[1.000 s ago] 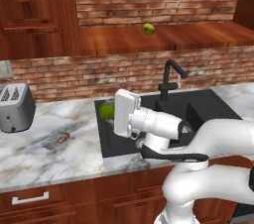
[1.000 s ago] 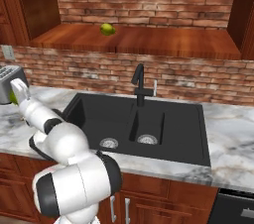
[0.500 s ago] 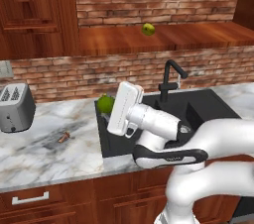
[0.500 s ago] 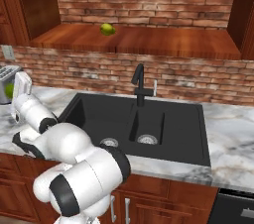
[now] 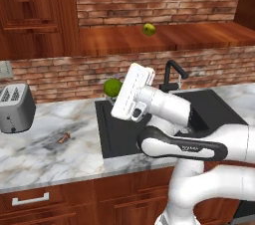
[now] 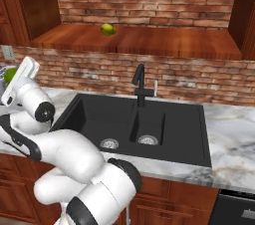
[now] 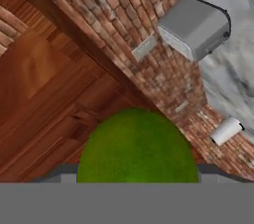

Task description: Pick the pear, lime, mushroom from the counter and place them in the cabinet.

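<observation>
We are carrying the lime [image 5: 112, 87] up off the desk [image 5: 40, 144], the second fruit of the three, as we judge it. The pear [image 5: 149, 29] is already sitting on the cabinet [image 5: 199, 37] floor, left of its middle, with a gap to the brick back. The mushroom [image 5: 63, 138] is lying on the marble, left of the black sink [image 5: 117, 134] and right of the toaster [image 5: 16, 108]. The end effector [image 7: 134, 181] is standing wide with the lime between its fingertips [image 7: 211, 171], the green ball filling the gap; we are taking it as held, since it is hanging above the sink's far left corner. Next we are needing to lift higher and reach far over the wooden floor, setting the lime down apart from the pear
</observation>
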You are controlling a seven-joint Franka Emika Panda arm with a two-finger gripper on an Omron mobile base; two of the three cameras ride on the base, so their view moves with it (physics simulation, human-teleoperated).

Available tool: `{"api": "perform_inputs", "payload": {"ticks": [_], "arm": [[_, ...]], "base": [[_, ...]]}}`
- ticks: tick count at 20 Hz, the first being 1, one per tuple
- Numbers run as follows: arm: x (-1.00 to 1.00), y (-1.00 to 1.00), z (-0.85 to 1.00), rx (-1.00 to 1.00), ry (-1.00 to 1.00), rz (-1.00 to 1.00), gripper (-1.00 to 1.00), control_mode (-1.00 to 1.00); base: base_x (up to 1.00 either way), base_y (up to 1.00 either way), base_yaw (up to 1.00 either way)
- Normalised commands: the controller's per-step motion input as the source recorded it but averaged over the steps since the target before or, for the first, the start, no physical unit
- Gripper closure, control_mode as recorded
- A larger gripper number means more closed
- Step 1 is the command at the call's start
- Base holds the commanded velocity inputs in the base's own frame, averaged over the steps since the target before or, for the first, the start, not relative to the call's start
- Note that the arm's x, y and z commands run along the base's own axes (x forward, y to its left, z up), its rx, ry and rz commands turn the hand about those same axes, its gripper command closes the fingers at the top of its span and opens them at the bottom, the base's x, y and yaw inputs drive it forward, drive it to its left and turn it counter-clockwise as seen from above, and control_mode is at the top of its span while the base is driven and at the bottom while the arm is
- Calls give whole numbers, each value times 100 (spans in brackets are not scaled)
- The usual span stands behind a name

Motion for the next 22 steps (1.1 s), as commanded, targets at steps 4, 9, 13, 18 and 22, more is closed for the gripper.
{"api": "perform_inputs", "payload": {"ticks": [4, 9, 13, 18, 22], "arm": [[-28, -20, 100, 32, 64, 0, 100, -100], [-26, -48, 100, 36, 57, 0, 100, -100], [-11, -76, 100, 40, 53, 0, 100, -100], [0, -77, 100, 28, 44, 0, 100, -100], [0, -71, 100, 6, 47, 0, 100, -100]], "base": [[0, 0, 0], [0, 0, 0], [0, 0, 0], [0, 0, 0], [0, 0, 0]]}}
